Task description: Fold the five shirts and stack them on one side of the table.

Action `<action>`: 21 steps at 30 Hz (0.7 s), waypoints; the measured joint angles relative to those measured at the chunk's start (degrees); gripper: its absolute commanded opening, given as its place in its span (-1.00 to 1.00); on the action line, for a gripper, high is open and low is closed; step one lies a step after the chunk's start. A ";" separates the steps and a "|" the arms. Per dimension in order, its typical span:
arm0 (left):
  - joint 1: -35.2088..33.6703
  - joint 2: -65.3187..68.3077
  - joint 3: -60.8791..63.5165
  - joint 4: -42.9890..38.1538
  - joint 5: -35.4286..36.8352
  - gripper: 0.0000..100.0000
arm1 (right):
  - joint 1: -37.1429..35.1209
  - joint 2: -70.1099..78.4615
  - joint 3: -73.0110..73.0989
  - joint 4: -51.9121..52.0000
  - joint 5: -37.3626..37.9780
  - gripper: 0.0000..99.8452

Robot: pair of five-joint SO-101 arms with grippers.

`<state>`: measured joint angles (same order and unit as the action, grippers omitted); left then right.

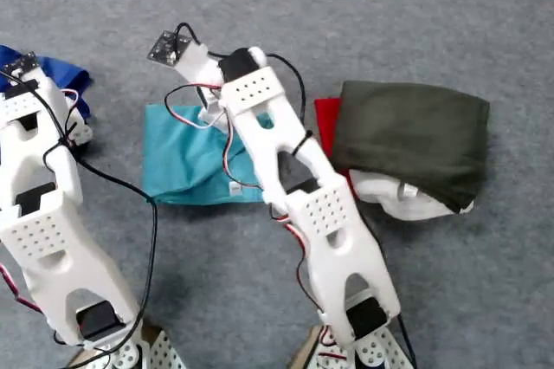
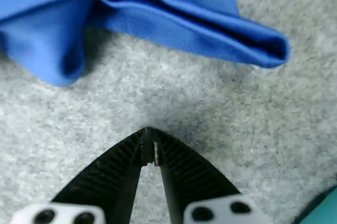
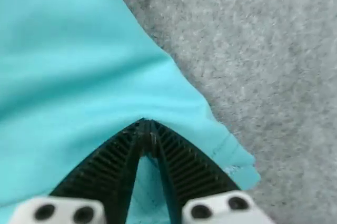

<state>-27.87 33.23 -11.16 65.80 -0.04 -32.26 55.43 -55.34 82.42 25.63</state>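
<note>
Two shirts lie off the stack [image 1: 411,126]: teal shirt [image 1: 186,157] mid-table, blue shirt [image 2: 174,8] crumpled at far left. Right gripper [image 3: 149,129] tips pressed together on the teal, near its edge; left gripper [image 2: 149,148] closed over bare table [image 2: 253,129]. Risk: shallow pinch slips mid-drag, fold collapses.

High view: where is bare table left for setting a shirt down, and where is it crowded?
Bare table lies near-side right, bordered by the right arm and the olive shirt pile; also along the far edge beyond the teal shirt. Crowded: the middle, where that arm crosses the teal shirt, and around the blue shirt.
</note>
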 measured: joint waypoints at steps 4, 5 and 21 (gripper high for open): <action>0.00 0.00 0.00 -0.18 0.00 -0.96 | 0.00 0.44 -2.46 3.52 0.00 -0.99; 0.00 0.00 0.00 -0.18 0.00 -0.96 | 0.00 0.44 -3.60 5.19 0.00 -0.99; 0.00 0.00 0.00 -0.18 0.00 -0.96 | 0.53 0.88 -8.70 18.81 2.99 -1.00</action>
<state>-27.87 33.23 -11.16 65.63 -0.04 -31.74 56.31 -64.04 101.23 28.62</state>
